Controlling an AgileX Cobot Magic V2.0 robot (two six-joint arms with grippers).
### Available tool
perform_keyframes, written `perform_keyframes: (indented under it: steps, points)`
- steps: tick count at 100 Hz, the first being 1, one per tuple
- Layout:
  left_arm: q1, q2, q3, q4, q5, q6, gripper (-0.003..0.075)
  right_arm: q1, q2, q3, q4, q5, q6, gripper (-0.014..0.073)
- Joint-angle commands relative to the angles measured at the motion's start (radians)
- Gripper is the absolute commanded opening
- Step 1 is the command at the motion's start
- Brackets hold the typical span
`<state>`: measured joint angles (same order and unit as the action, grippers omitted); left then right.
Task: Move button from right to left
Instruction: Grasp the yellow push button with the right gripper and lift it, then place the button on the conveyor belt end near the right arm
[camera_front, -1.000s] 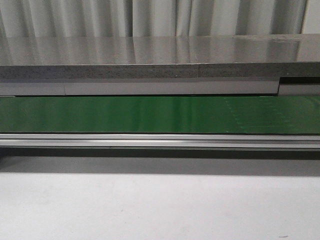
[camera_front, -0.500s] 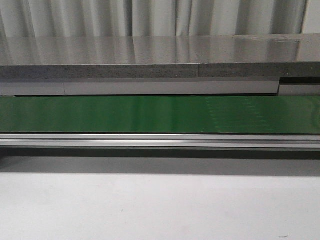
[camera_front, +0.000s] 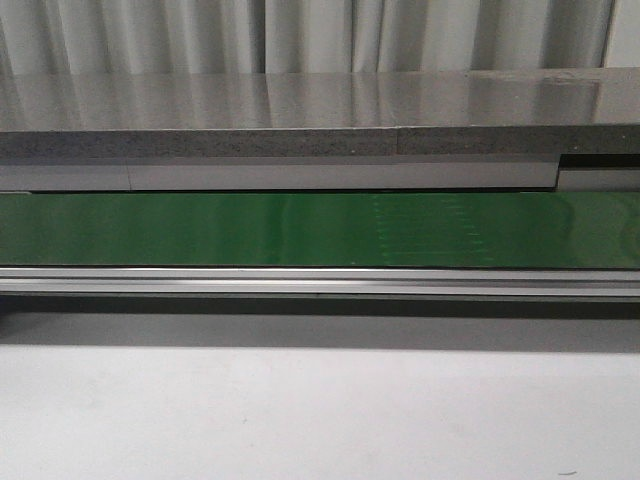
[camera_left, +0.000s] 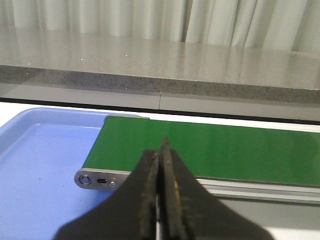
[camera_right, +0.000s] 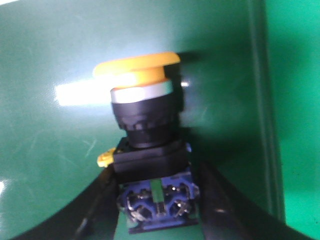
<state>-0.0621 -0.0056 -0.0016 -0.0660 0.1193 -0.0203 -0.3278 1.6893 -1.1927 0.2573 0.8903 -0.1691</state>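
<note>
Our right jaws clamp the button (camera_right: 145, 150) at frame center for carrying; left jaws pressed together, empty.

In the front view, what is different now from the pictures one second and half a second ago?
Only the faint dotted marks on the green belt changed place: they shifted toward the left, so the belt appears to be running that way. The grey counter, the metal rail and the white table look the same. No arm or button enters this view.

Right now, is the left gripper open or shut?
Shut: in the left wrist view the left gripper has its two dark fingers pressed together, nothing between them.
</note>
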Motion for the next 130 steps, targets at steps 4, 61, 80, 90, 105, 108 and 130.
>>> perform_keyframes:
  steps: [4, 61, 80, 90, 105, 108, 130]
  points:
    - [-0.007, -0.028, 0.046, 0.001, -0.082, -0.006, -0.002, 0.002, -0.039, -0.022, 0.005, -0.025, 0.0, 0.011]
    - [-0.007, -0.028, 0.046, 0.001, -0.082, -0.006, -0.002, 0.084, -0.174, -0.022, 0.009, -0.001, -0.001, 0.0612]
    - [-0.007, -0.028, 0.046, 0.001, -0.082, -0.006, -0.002, 0.169, -0.254, -0.022, -0.027, 0.024, -0.015, 0.0612]
    - [-0.007, -0.028, 0.046, 0.001, -0.082, -0.006, -0.002, 0.221, -0.297, -0.008, -0.064, 0.018, -0.015, 0.06]
    - [-0.007, -0.028, 0.046, 0.001, -0.082, -0.006, -0.002, 0.261, -0.378, 0.074, -0.073, -0.016, -0.015, 0.0391]
    - [-0.007, -0.028, 0.046, 0.001, -0.082, -0.006, -0.002, 0.261, -0.395, 0.095, -0.073, -0.026, -0.013, 0.0339]
    - [-0.007, -0.028, 0.046, 0.001, -0.082, -0.006, -0.002, 0.261, -0.561, 0.279, -0.101, -0.108, -0.004, -0.0032]
